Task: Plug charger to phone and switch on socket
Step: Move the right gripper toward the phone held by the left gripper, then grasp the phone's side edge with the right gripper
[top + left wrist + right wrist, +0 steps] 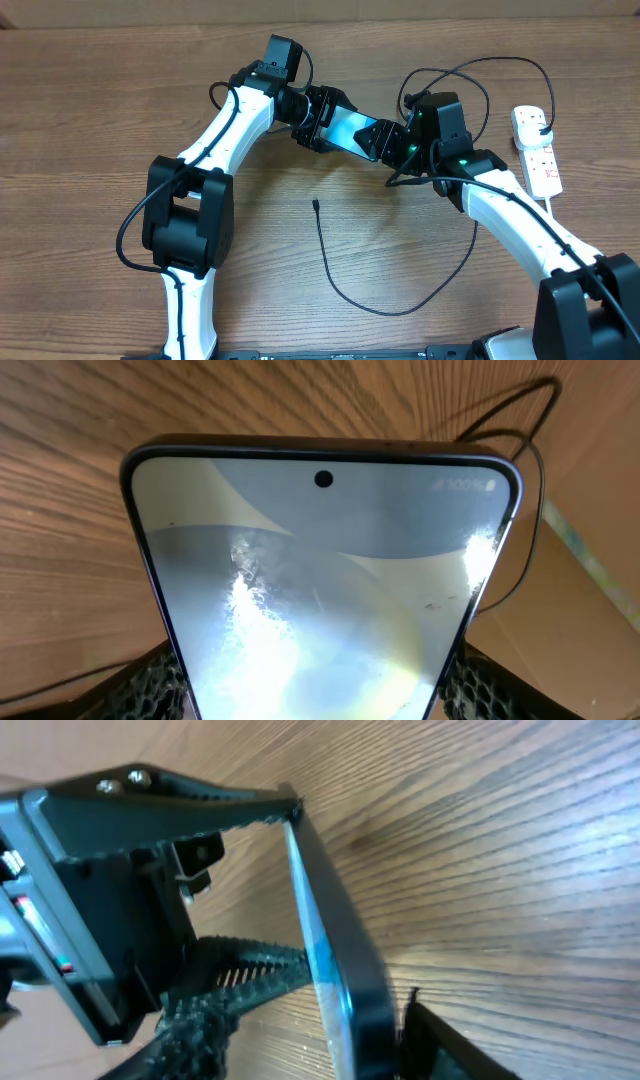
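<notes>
The phone (350, 128), its light blue screen lit, is held well above the table between both arms. My left gripper (318, 122) is shut on its left end; in the left wrist view the screen (320, 560) fills the frame between my two fingers (150, 685). My right gripper (388, 142) straddles the phone's right end. In the right wrist view the phone (330, 950) shows edge-on, one finger (450, 1040) close behind its back and the other finger (190, 1030) still apart from the screen. The charger tip (315, 205) lies loose on the table. The socket (537, 150) lies far right.
The charger's black cable (385, 310) curves across the table's front, then loops behind my right arm to a black plug (541, 122) on the socket. The socket's white cord (560, 215) runs toward the front right. A wall edge lies along the back.
</notes>
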You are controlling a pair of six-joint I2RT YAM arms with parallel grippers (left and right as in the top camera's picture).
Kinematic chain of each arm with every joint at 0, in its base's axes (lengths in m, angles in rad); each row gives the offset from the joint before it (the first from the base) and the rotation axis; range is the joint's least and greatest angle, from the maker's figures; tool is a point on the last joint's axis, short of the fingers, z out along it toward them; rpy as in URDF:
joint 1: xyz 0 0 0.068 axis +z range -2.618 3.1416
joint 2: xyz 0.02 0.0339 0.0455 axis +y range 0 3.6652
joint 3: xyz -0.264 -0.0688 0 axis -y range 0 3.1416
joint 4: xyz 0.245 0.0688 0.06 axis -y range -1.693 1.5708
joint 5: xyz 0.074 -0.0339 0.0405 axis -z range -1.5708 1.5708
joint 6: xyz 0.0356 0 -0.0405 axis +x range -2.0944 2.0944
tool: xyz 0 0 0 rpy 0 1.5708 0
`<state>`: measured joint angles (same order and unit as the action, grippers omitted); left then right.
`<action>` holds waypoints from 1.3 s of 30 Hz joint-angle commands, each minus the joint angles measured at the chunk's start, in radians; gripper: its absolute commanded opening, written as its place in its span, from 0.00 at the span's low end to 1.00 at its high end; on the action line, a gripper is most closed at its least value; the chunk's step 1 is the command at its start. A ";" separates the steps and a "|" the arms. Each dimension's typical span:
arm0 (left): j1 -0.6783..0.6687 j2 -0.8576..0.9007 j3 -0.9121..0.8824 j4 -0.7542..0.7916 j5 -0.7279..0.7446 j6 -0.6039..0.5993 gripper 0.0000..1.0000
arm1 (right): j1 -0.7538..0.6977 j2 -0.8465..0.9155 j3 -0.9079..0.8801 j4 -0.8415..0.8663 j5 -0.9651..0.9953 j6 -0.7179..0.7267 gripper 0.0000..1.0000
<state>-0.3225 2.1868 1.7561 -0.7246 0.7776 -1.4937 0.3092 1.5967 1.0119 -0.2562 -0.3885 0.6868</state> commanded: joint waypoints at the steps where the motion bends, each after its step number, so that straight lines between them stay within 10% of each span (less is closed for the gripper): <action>1: -0.019 0.001 0.029 0.002 0.062 -0.002 0.17 | 0.002 0.026 0.028 0.011 0.014 0.005 0.51; 39: -0.076 0.001 0.029 -0.003 0.062 -0.003 0.19 | 0.003 0.038 0.028 0.016 0.022 0.005 0.04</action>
<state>-0.3801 2.1868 1.7561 -0.7288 0.7918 -1.4937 0.3092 1.6310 1.0119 -0.2584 -0.3576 0.6746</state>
